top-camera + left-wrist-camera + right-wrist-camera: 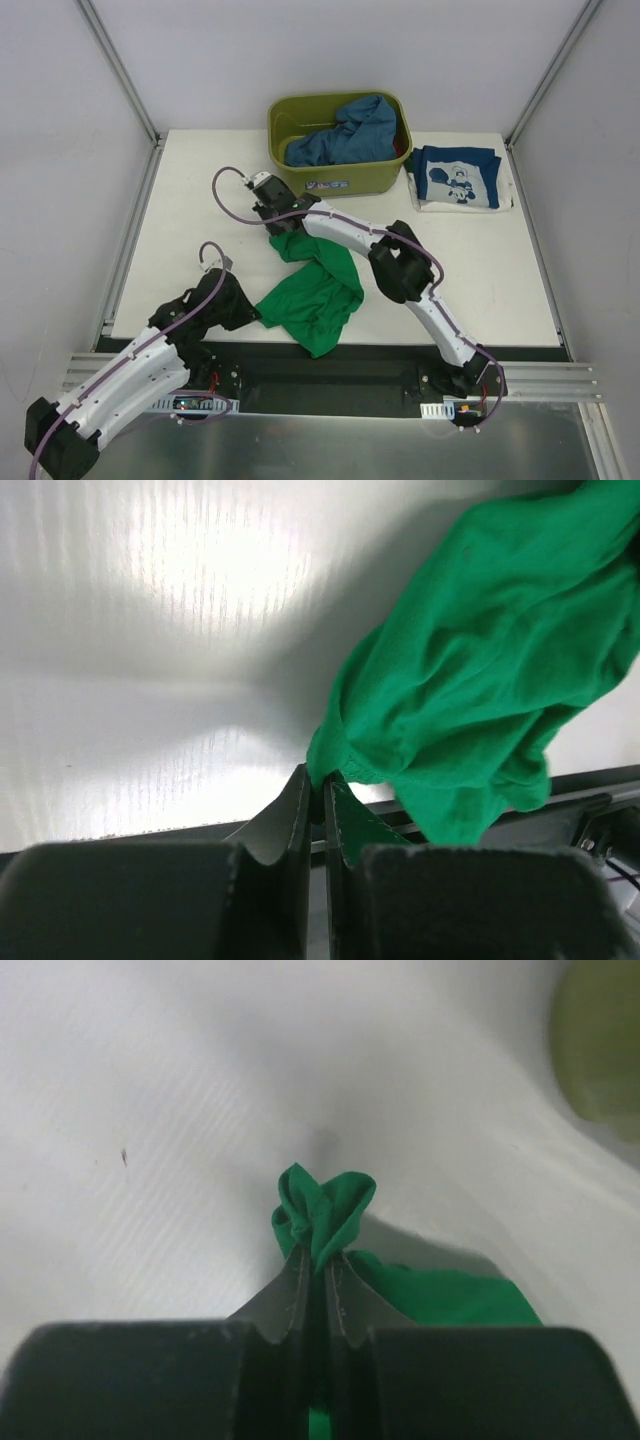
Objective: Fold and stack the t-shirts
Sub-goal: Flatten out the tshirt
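The bright green t-shirt [318, 292] lies crumpled on the table's near middle, stretched between both grippers. My left gripper [255, 316] is shut on its near-left edge; the left wrist view shows the cloth [480, 690] pinched at the tips [322, 785]. My right gripper [275, 228] is shut on the shirt's far end, a bunch of green cloth [322, 1210] sticking out past the tips [321, 1260]. The mid-blue t-shirt [345, 135] lies bunched in the olive tub. The navy printed t-shirt [457, 178] lies folded at the far right.
The olive-green tub [340, 176] stands at the table's far middle, just beyond my right gripper. Frame posts stand at the back corners. A black strip and metal rail [330, 380] run along the near edge by the arm bases.
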Action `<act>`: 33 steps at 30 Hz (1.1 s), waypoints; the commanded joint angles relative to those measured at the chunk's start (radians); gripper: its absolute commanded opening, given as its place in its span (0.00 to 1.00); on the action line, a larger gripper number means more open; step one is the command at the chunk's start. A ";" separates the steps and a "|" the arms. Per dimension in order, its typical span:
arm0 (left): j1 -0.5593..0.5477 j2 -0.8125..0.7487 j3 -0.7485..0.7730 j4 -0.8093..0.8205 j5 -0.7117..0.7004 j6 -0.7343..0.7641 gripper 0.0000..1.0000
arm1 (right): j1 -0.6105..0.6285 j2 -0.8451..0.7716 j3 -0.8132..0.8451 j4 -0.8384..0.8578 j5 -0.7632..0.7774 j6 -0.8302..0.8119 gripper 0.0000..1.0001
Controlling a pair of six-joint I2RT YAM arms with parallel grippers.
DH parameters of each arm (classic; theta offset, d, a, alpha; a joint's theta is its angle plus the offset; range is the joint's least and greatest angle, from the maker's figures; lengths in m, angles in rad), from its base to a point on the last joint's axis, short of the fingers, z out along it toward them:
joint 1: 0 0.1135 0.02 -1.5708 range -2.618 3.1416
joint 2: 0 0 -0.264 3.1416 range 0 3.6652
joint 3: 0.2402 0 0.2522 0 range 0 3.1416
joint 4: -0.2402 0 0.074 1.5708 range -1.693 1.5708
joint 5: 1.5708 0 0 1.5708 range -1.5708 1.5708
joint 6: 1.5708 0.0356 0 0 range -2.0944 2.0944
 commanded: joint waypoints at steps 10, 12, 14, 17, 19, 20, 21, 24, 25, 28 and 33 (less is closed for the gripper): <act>-0.003 -0.264 0.487 -0.299 -0.564 0.072 0.00 | -0.109 -1.009 -0.497 0.095 0.465 -0.111 0.01; -0.003 -0.270 0.534 -0.302 -0.603 0.080 0.00 | -0.146 -1.101 -0.549 0.087 0.466 -0.105 0.01; -0.003 -0.278 0.595 -0.300 -0.634 0.078 0.00 | -0.162 -1.229 -0.608 0.064 0.469 -0.105 0.01; -0.003 -0.291 0.664 -0.300 -0.677 0.086 0.00 | -0.171 -1.397 -0.672 0.055 0.506 -0.117 0.01; -0.003 -0.317 0.710 -0.299 -0.680 0.098 0.00 | -0.171 -1.501 -0.692 0.023 0.527 -0.112 0.01; -0.003 -0.325 0.722 -0.299 -0.674 0.099 0.00 | -0.172 -1.536 -0.701 0.014 0.535 -0.109 0.01; -0.003 -0.337 0.732 -0.297 -0.675 0.101 0.00 | -0.172 -1.596 -0.717 0.001 0.543 -0.103 0.01; -0.003 -0.377 0.755 -0.291 -0.689 0.103 0.00 | -0.174 -1.694 -0.749 -0.019 0.570 -0.088 0.01; -0.003 -0.389 0.762 -0.288 -0.689 0.103 0.00 | -0.172 -1.713 -0.755 -0.020 0.590 -0.086 0.01; -0.003 -0.400 0.781 -0.277 -0.674 0.109 0.00 | -0.172 -1.753 -0.742 -0.045 0.618 -0.089 0.01; -0.003 -0.400 0.813 -0.254 -0.655 0.121 0.00 | -0.174 -1.762 -0.706 -0.099 0.612 -0.080 0.01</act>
